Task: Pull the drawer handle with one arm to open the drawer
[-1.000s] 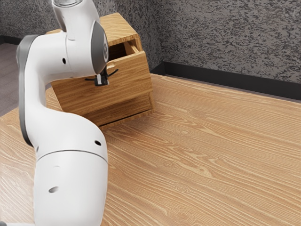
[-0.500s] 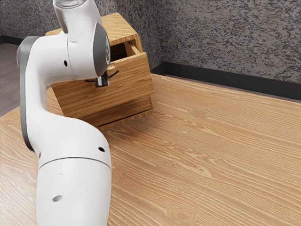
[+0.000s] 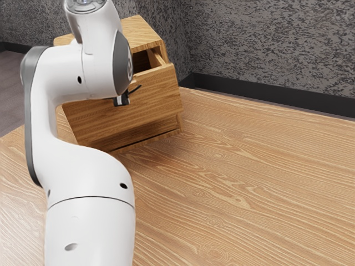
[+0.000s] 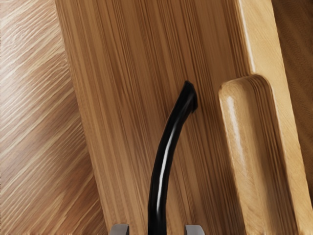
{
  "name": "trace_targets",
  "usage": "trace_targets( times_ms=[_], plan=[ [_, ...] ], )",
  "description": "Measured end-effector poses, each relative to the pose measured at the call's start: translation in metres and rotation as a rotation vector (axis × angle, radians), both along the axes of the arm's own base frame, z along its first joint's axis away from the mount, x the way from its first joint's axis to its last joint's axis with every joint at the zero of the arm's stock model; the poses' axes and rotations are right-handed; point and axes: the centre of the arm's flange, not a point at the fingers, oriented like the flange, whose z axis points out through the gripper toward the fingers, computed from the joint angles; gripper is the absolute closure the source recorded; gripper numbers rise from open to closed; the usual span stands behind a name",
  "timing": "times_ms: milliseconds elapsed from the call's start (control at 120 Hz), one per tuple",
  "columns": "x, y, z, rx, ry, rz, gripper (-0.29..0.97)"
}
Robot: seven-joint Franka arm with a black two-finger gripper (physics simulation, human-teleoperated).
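- Exterior view is showing a white arm (image 3: 83, 166) coming in from the exterior view's left and reaching to a wooden cabinet (image 3: 141, 33), which is sitting at the far end of a wood-grain bench (image 3: 249, 183).
- The drawer (image 3: 152, 91) is standing partly out of the cabinet, with its front forward of the cabinet's face and a dark gap showing behind it at the top.
- The black hand (image 3: 121, 101) is sitting right against the drawer front, at the thin black handle (image 3: 135, 87).
- Wrist view is looking along the handle, which is curving away from just under the hand and joining the drawer front.
- Whether the hand is clamping the handle or only sitting around it cannot be told.
- As a judgement, the drawer is looking partway open. More pulling is probably needed before it is fully out.
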Motion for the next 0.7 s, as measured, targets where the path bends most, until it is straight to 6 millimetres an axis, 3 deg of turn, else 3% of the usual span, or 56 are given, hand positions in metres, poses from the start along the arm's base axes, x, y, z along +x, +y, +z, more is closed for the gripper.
trace_targets(
  times_ms=[700],
  plan=[
    [-0.010, -0.026, 0.005, 0.026, -0.012, -0.007, 0.62]
  ],
)
